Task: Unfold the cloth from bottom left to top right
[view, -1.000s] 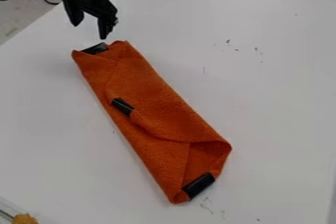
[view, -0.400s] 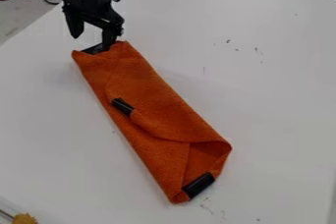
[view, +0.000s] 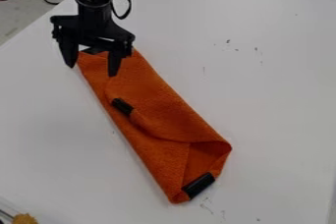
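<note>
Claw [view: 92,70] is standing wide, holding nothing, and we are finding it over the far end of the orange cloth [view: 164,115], one fingertip hanging by the cloth's edge and the other over its fabric. We are not able to tell whether either tip is touching. Just behind the claw, a far tab [view: 94,50] is lying dark on the cloth's far end. Nearer the cloth's middle, a middle tab [view: 122,106] is marking what we are taking for the loose corner of a flap; at the cloth's near end, a third tab [view: 198,185] is sitting beside an open fold. The cloth is lying long and folded on the tabletop [view: 263,105], and we are judging the unfolding as not yet begun.

We are worrying most about the pinch: if the claw is closing too high, it is risking slipping off the flat fabric; too deep, and it is catching several layers, dragging the whole cloth instead of opening it. A lift too low is risking the flap doubling back onto the cloth.
</note>
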`<state>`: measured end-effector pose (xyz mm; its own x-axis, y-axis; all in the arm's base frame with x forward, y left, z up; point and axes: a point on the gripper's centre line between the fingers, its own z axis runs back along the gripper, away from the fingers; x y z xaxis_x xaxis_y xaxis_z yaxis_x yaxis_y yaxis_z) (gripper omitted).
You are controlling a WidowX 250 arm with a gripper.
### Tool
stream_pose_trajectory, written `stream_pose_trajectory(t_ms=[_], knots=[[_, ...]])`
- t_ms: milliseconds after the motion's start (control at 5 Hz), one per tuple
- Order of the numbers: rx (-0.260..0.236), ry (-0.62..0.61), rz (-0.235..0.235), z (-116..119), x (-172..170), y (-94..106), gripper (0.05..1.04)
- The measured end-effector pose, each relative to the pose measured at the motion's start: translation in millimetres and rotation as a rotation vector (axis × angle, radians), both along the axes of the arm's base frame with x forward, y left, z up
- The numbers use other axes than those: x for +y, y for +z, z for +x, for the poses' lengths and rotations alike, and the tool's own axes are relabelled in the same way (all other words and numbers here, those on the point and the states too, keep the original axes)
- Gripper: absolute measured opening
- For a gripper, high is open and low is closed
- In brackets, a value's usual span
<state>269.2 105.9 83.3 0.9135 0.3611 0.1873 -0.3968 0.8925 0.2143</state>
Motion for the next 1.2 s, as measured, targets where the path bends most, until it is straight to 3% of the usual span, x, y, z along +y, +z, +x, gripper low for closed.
stream_pose_trajectory(t_ms=[200, 400, 600, 800, 1200], knots=[[0.034, 0.076, -0.037, -24.7, -13.3, -20.9, 1.0], [0.008, 0.071, -0.049, -22.4, -17.0, -37.7, 1.0], [0.036, 0.036, -0.04, -9.4, -18.9, -50.5, 1.0], [0.071, 0.001, -0.028, 8.8, -20.6, -54.1, 1.0], [0.093, 0.006, -0.041, 12.5, -22.5, -55.9, 0.966]])
